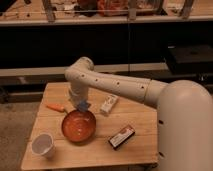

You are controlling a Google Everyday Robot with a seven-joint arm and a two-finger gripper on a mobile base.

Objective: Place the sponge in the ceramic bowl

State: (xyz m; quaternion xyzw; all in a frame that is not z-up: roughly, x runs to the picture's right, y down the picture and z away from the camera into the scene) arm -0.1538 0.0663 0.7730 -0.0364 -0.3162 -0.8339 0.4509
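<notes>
The blue sponge (83, 105) hangs at the tip of my gripper (80, 102), which is part open. It sits just above the far rim of the ceramic bowl (78, 125), a wide orange-red dish in the middle of the wooden table (140, 117). The white arm reaches in from the right and bends down over the bowl's back edge. The arm's wrist hides most of the fingers.
A white cup (43, 145) stands at the front left. A black bar (121, 136) lies right of the bowl, with a white package (108, 104) behind it. An orange object (56, 107) lies left of the gripper. Dark shelving runs behind the table.
</notes>
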